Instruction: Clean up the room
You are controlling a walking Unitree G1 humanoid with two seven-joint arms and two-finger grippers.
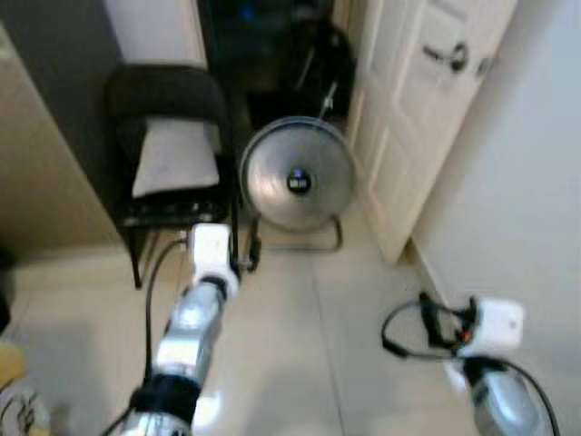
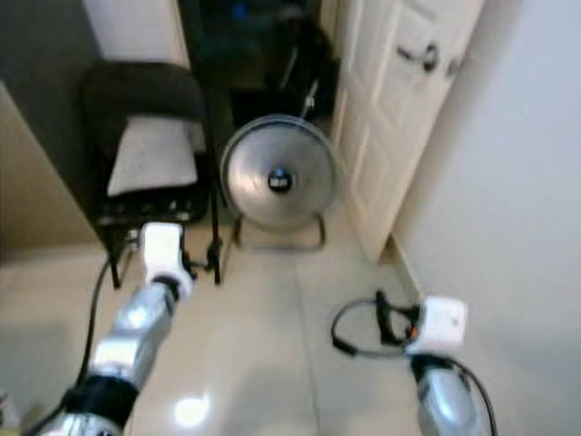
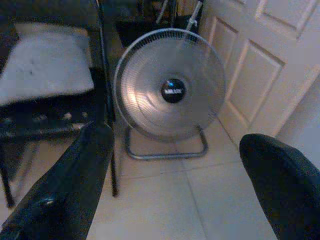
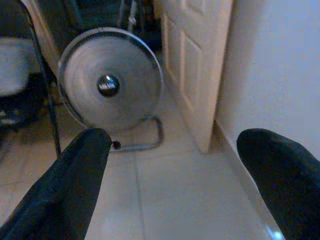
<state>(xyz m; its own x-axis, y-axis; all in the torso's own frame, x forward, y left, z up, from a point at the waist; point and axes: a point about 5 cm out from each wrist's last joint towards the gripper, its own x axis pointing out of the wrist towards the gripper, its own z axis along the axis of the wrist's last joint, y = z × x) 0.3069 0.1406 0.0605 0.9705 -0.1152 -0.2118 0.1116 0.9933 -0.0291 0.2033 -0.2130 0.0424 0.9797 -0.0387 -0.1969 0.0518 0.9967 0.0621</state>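
Both the left gripper (image 3: 170, 185) and the right gripper (image 4: 170, 180) have their fingers spread wide and hold nothing. The round fan (image 1: 298, 174) stands on the floor (image 1: 318, 318) in the upper middle, beside the black chair (image 1: 168, 136). I think the robot is looking for something to tidy, and next must step closer.

one round floor fan (image 1: 298, 174) sitting at about 12 o'clock; one black chair (image 1: 168, 154) at 11 o'clock with one pale cushion (image 1: 175, 156) on it; one white panelled door (image 1: 427, 109) at 1 o'clock; two silver arms, so two grippers, left gripper (image 3: 170, 195) and right gripper (image 4: 175, 190)
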